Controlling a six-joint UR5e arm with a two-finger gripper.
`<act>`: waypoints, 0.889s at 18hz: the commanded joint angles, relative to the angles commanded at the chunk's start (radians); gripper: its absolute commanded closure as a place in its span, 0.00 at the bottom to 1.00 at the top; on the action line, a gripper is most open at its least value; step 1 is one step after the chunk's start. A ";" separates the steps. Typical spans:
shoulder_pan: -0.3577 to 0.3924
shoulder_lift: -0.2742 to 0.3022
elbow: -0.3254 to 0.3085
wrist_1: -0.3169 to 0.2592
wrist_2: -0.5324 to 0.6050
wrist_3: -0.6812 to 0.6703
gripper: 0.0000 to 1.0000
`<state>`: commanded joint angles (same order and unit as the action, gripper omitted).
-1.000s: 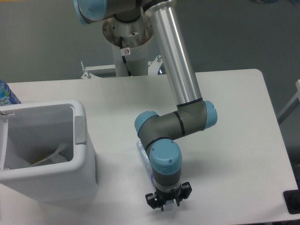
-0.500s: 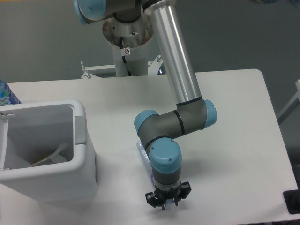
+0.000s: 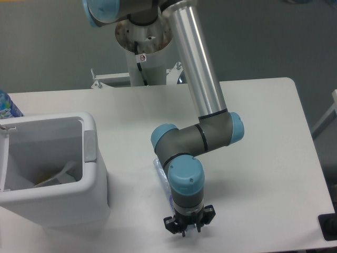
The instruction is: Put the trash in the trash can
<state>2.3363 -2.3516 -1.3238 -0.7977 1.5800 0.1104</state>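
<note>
The gripper (image 3: 189, 225) is pointing straight down at the table (image 3: 263, 158) near its front edge, at about 6 o'clock from the arm's blue-capped elbow joints. Its short black fingers are showing only as small stubs beneath the wrist, and whether they are spread or pinching anything cannot be told.

The crushed clear plastic bottle (image 3: 161, 176) is lying on the smooth white tabletop, mostly hidden behind the wrist; only a crinkled, glossy sliver is peeking out at the wrist's 10 o'clock, with a hint of purple lower down beside the wrist.

The trash can (image 3: 92, 174) is sitting at 9 o'clock from the gripper, well apart from it: a boxy white plastic bin with a thick rounded rim and a grey-white tab on its near side. Inside, a pale flat piece is leaning against the wall; what it is cannot be told.

A blue-patterned bottle (image 3: 6, 107) is peeking in at the left edge, behind the bin.
</note>
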 joint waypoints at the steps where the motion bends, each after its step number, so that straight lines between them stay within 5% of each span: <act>1: 0.000 0.000 0.000 0.000 0.000 0.000 0.53; 16: 0.003 0.011 0.002 -0.002 0.000 0.023 0.60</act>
<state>2.3393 -2.3409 -1.3223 -0.7992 1.5800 0.1334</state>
